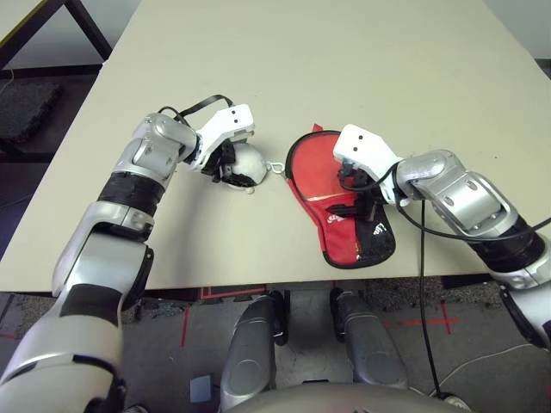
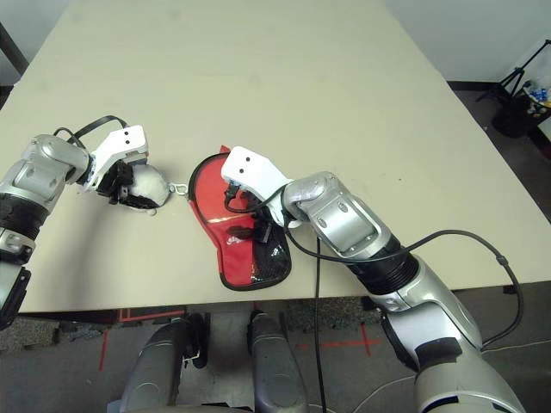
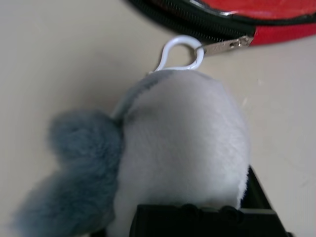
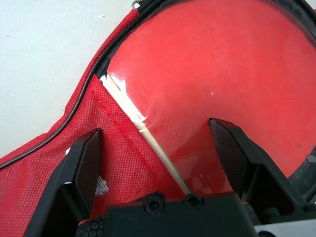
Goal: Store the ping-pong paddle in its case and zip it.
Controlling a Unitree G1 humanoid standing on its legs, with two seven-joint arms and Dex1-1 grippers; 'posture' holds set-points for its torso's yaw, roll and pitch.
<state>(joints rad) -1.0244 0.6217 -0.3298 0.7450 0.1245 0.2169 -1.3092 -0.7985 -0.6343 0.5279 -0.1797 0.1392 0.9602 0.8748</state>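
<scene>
The case (image 1: 349, 245) lies near the table's front edge, red with a white logo and a black mesh pocket. The paddle (image 1: 312, 168) lies wholly inside it, its round red face (image 4: 222, 64) showing through a clear window at the wide far end and its handle hidden under the red fabric (image 4: 54, 163). My right gripper (image 1: 351, 194) hangs open just above the paddle face, where the fabric edge crosses it. A whitish-grey plush lump (image 1: 250, 163) lies left of the case. Its white ring (image 3: 180, 49) is clipped to the zipper pull (image 3: 224, 45). My left gripper (image 1: 225, 163) is closing on the lump.
The beige table (image 1: 344, 69) stretches wide and bare behind both arms. Its front edge runs just below the case's narrow end. A dark frame (image 1: 52, 17) stands off the table's far left corner.
</scene>
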